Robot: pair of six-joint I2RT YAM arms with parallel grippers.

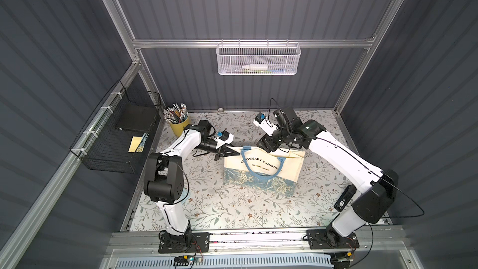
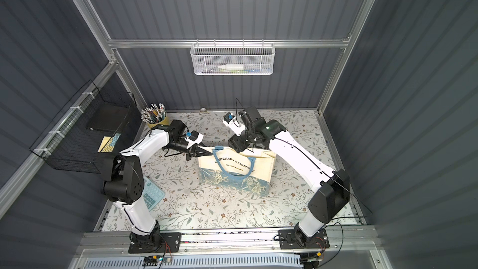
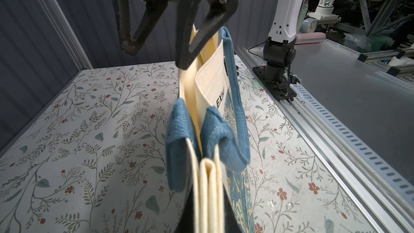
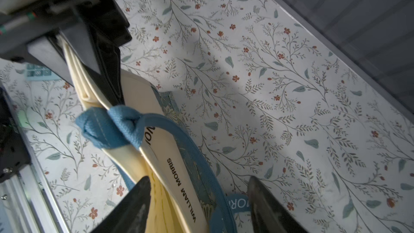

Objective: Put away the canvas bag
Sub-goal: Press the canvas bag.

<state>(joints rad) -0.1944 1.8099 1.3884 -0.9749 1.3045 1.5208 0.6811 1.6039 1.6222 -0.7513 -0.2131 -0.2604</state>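
Observation:
The canvas bag (image 1: 263,174) (image 2: 235,172) is folded flat and upright mid-table, with cream cloth, black print, blue handles and a floral band at the bottom. My left gripper (image 1: 236,152) (image 2: 209,152) is shut on the bag's top edge at its left end; the left wrist view shows the folded cream layers (image 3: 210,81) pinched in that gripper (image 3: 207,198). My right gripper (image 1: 266,146) (image 2: 238,146) (image 4: 198,180) is open over the top edge near its middle. One finger is close to the cloth (image 4: 170,153), the other apart over the table.
A yellow cup of pencils (image 1: 178,122) stands at the back left. A black wire basket (image 1: 116,138) hangs on the left wall and a white mesh basket (image 1: 258,59) on the back rail. A teal calculator (image 2: 152,195) lies by the left arm's base.

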